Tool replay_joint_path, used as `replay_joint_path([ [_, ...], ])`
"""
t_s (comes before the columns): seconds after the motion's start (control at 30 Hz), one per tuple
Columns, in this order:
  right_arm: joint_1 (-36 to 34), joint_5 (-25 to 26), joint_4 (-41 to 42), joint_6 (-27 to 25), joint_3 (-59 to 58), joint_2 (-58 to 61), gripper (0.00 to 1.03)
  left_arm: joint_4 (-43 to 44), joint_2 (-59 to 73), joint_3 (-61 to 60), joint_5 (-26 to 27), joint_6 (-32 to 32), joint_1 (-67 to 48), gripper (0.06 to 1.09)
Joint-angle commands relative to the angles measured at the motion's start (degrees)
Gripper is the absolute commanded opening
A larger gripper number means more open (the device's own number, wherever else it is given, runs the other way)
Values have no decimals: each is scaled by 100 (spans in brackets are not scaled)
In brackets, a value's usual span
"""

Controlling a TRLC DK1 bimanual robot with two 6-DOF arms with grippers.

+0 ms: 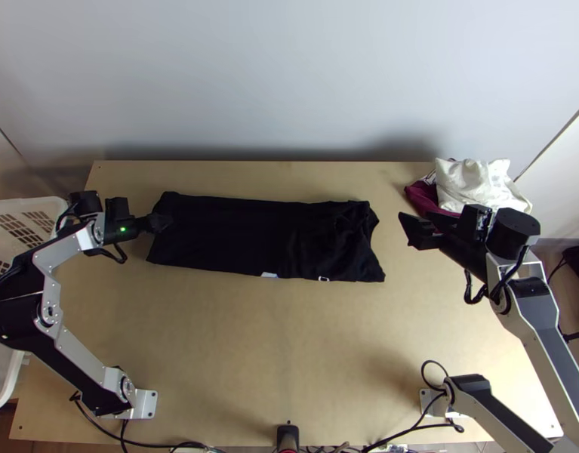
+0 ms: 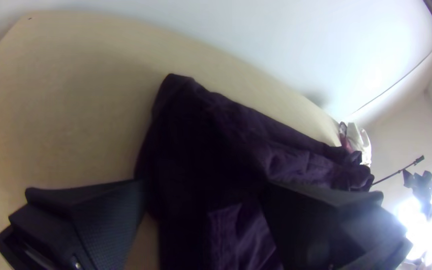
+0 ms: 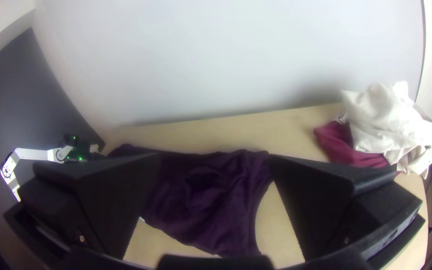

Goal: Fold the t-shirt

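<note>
In the top view, the dark t-shirt [image 1: 236, 234] lay on the desk [image 1: 289, 340] as a long band running left to right across the far half. Its left part was fairly smooth and its right end rumpled, with a small white tag [image 1: 269, 275] at the near edge. The left end effector [image 1: 162, 222] was at the shirt's left end, while the right end effector [image 1: 407, 230] was off its right end, apart from the cloth. Near the far right corner sat a bunched white cloth [image 1: 470, 183], partly over a maroon cloth [image 1: 420, 198]. A white basket [image 1: 25, 205] was at the left edge of the desk.

In the left wrist view, the left end effector [image 2: 206, 186] was released, its two fingers [image 2: 106, 215] wide apart, with the shirt's left end showing in the gap and beyond. I could not tell whether either finger touched the fabric.

In the right wrist view, the right end effector [image 3: 215, 161] was released too, its fingers well separated and nothing clamped between them. The shirt's creased right part showed through the gap. The white and maroon cloths lay to the right, and the left arm [image 3: 33, 154] showed at the far left.
</note>
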Motion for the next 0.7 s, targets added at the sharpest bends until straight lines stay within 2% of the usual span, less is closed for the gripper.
replay_joint_path([
  [0.0, 50, 1, -7, 8, 32, -13, 99, -78, 28, 109, -172, -12, -390, 103],
  [0.27, 24, 10, -68, 8, -74, -163, 99, -385, 55, 214, -339, -29, -1085, 103],
  [0.47, -11, 10, -147, 8, -91, -330, 99, -438, 213, 223, -629, -3, -1164, 101],
  [0.53, -20, 10, -156, -1, -91, -391, 99, -456, 204, 206, -629, 15, -1120, 85],
  [0.57, -20, 10, -156, -1, -91, -409, 99, -465, 204, 206, -629, 6, -1085, 68],
  [0.63, -20, 10, -156, -1, -100, -417, 99, -438, 213, 258, -673, -91, -1032, 15],
  [0.67, -11, 10, -156, -1, -100, -417, 99, -500, 266, 320, -770, -152, -1006, 10],
])
